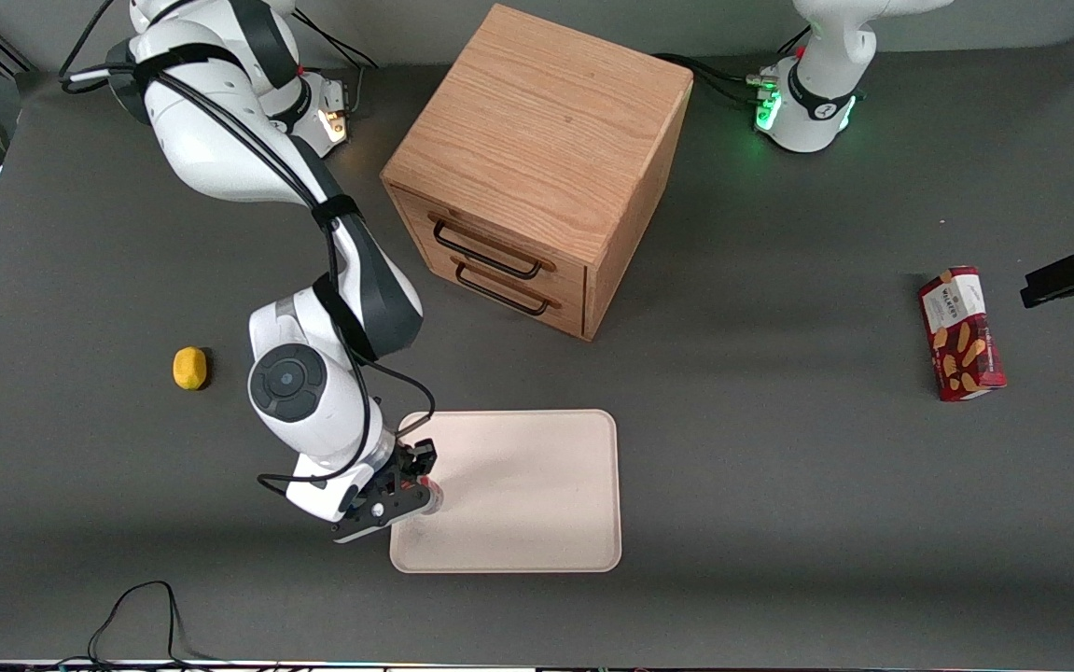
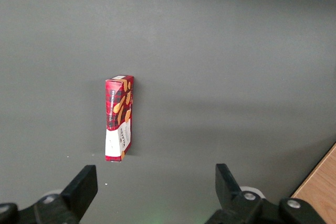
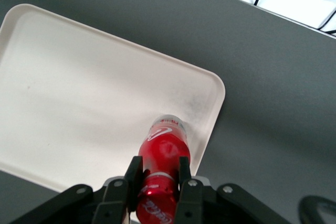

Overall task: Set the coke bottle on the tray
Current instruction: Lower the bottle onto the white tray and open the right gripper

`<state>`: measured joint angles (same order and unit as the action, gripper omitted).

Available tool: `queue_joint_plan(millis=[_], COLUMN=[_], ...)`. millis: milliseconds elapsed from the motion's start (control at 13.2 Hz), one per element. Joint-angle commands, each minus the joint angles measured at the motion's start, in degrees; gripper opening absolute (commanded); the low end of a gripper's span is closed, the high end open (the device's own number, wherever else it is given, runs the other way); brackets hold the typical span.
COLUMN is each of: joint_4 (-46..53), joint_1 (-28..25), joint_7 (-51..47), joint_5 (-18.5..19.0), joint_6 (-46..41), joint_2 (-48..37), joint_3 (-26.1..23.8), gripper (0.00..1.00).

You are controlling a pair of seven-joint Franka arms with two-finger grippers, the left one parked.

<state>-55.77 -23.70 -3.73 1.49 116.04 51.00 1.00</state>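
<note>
Coke bottle (image 3: 164,153) sits clamped between our gripper (image 3: 160,174)'s fingers (image 3: 133,177), base hanging over the tray (image 3: 79,87) just inside its edge and near a corner, low and centre-left in the front view. Release here and we risk it catching the rim, tipping and rolling onto the surface (image 1: 779,485). White Coca-Cola script shows on the red body; the biscuit box (image 1: 961,333) at right reads Walkers.

You can read white Coca-Cola script on the coke bottle (image 3: 163,163) clamped in the gripper (image 3: 157,179) over the tray (image 3: 79,103), "WALKERS" on the white panel of the red biscuit box (image 1: 960,332), nothing else legible to you.
</note>
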Motion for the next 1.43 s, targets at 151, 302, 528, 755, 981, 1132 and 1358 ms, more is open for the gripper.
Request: queue_joint_plan(millis=[151, 302, 528, 755, 981, 1132, 1358], joint_4=[1.2, 0.2, -1.6, -1.9, -6.0, -6.1, -6.2], joint_1=[0.0, 0.1, 0.1, 0.1, 0.4, 0.3, 0.1], joint_7=[-0.3, -0.4, -1.4, -2.8, -2.9, -5.0, -12.5], joint_5=[1.4, 1.5, 1.5, 1.2, 0.9, 0.8, 0.7], joint_6=[3.5, 4.6, 5.6, 5.2, -0.3, -8.2, -18.1], joint_2=[2.3, 2.3, 1.7, -0.3, -7.4, -12.1, -19.2], joint_3=[0.1, 0.1, 0.1, 0.1, -0.1, -0.3, -0.4], gripper=[0.0, 0.0, 1.0, 1.0, 1.0, 1.0, 1.0])
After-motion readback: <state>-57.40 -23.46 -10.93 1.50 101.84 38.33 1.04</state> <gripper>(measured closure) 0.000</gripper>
